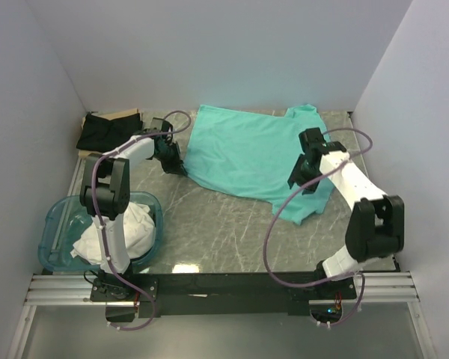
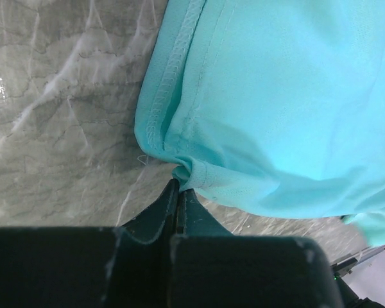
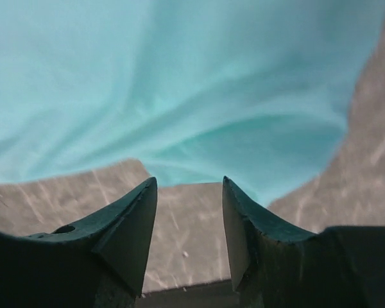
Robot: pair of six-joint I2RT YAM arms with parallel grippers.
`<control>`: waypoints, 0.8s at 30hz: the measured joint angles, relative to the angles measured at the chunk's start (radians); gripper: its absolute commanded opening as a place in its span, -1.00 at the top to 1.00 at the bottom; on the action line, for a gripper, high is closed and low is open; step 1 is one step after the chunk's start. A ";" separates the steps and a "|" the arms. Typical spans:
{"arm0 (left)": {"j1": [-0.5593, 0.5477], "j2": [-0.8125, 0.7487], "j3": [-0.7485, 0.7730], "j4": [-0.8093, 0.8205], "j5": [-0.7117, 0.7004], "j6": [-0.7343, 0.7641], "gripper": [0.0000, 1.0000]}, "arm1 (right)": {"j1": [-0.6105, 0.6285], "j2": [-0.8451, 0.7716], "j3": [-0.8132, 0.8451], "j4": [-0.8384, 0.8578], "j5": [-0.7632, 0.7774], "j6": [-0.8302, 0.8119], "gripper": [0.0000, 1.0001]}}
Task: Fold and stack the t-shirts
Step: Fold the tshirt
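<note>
The mint-teal t-shirt (image 1: pixel 247 149) lies spread on the marble table at the back middle. My left gripper (image 1: pixel 181 170) is at its near-left hem corner, jaws closed and pinching a small fold of the hem; the left wrist view shows the tips (image 2: pixel 178 184) biting the bunched teal cloth (image 2: pixel 276 96). My right gripper (image 1: pixel 298 184) is open over the shirt's right near edge; in the right wrist view its fingers (image 3: pixel 189 187) frame bare table with teal cloth (image 3: pixel 179 83) just beyond. A black t-shirt (image 1: pixel 107 131) lies folded at the back left. White t-shirts (image 1: pixel 131 228) fill the tub.
A translucent blue plastic tub (image 1: pixel 52 224) stands at the near left beside the left arm's base. A tan cardboard sheet (image 1: pixel 124 113) peeks out behind the black shirt. White walls enclose the table on three sides. Purple cables loop from both arms.
</note>
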 measured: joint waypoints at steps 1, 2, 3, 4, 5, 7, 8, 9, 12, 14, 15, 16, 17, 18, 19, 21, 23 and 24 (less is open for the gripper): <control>0.000 0.002 0.000 0.000 0.000 0.000 0.99 | 0.000 -0.041 -0.040 -0.007 0.001 0.009 -0.04; 0.000 0.004 0.000 0.000 0.001 0.000 0.99 | 0.000 -0.073 -0.073 -0.007 0.003 0.016 -0.03; 0.000 0.008 0.000 0.000 0.002 0.000 0.99 | 0.000 -0.108 -0.110 -0.008 0.005 0.027 -0.01; 0.000 0.012 0.000 0.000 0.002 0.000 0.99 | -0.002 -0.139 -0.148 -0.005 0.006 0.037 -0.01; 0.000 0.015 0.000 0.000 0.003 0.000 0.99 | -0.003 -0.164 -0.184 -0.007 0.006 0.046 0.00; 0.000 0.024 0.000 0.000 0.005 0.000 0.99 | -0.007 -0.196 -0.246 -0.007 0.006 0.064 0.03; 0.000 0.028 0.000 0.000 0.005 0.000 0.99 | -0.009 -0.206 -0.273 -0.008 0.003 0.072 0.03; 0.000 0.030 0.000 -0.001 0.006 0.000 0.99 | -0.011 -0.211 -0.303 -0.006 -0.004 0.081 0.04; 0.000 0.032 0.000 -0.002 0.008 0.000 0.99 | -0.012 -0.216 -0.359 -0.005 -0.019 0.097 0.04; 0.000 0.032 0.000 -0.002 0.009 0.000 0.99 | -0.013 -0.223 -0.395 -0.004 -0.032 0.107 0.04; 0.000 0.032 0.000 -0.002 0.010 0.000 0.99 | -0.013 -0.227 -0.407 -0.004 -0.035 0.110 0.04; 0.000 0.032 0.000 -0.001 0.011 0.000 0.99 | -0.013 -0.229 -0.420 -0.005 -0.039 0.113 0.04; 0.000 0.032 0.000 0.000 0.011 0.000 0.99 | -0.013 -0.230 -0.430 -0.004 -0.043 0.116 0.04; 0.000 0.032 0.000 0.000 0.011 0.000 0.99 | -0.013 -0.230 -0.440 -0.003 -0.047 0.117 0.04; 0.000 0.032 0.000 0.000 0.011 0.000 0.99 | -0.013 -0.230 -0.448 -0.004 -0.050 0.119 0.04; 0.000 0.032 0.000 0.000 0.011 0.000 0.99 | -0.012 -0.230 -0.465 0.001 -0.053 0.122 0.04; 0.000 0.032 0.000 0.000 0.012 0.000 0.99 | -0.012 -0.230 -0.483 0.010 -0.053 0.126 0.05; 0.000 0.032 0.000 0.000 0.012 0.000 0.99 | -0.012 -0.230 -0.497 0.018 -0.054 0.127 0.05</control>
